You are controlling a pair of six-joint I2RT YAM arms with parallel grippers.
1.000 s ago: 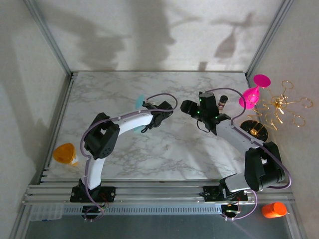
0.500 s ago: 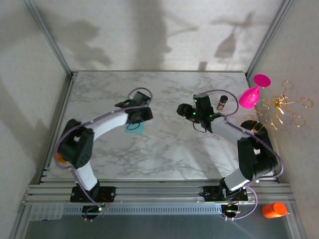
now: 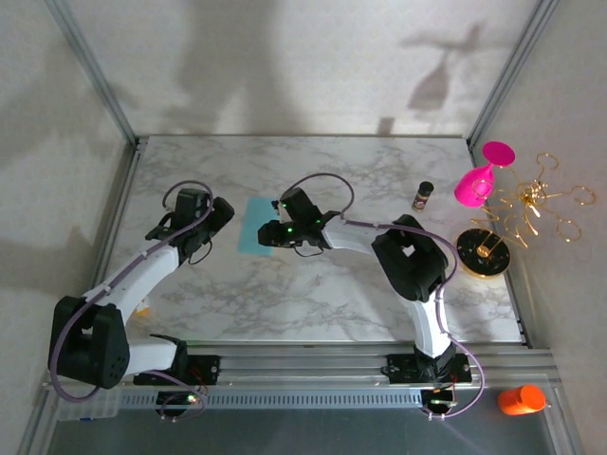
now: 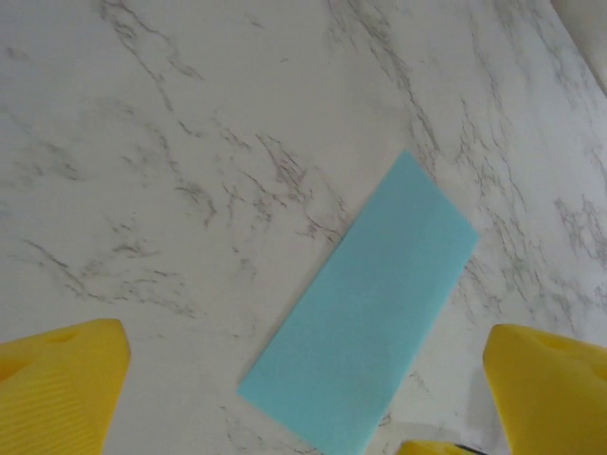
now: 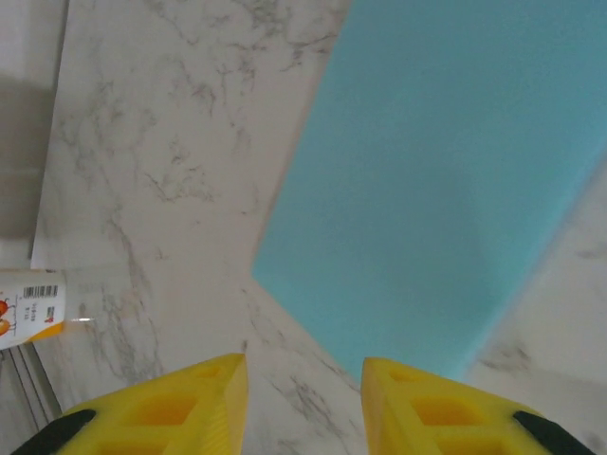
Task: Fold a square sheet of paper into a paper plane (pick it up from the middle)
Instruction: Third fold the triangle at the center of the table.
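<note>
White links [image 3: 152,265], black joints [image 3: 90,346], looping purple cables [image 3: 318,178] — yellow ribbed fingers [image 4: 57,379]; green light [image 3: 286,227] at right wrist.

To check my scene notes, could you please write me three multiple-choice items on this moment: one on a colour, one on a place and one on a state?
1. What colour is the goblet?
A. green
B. pink
C. black

2. Where is the teal paper?
A. flat on the marble table, between the left tool and the right tool
B. inside the goblet
C. lifted in the air

3. How is the left tool?
A. shut on the paper
B. shut on the goblet
C. open, holding nothing

Answers: 1 B, it shows bright pink from above. 2 A, the left wrist view shows it lying flat. 3 C, its fingers stand wide apart.
</note>
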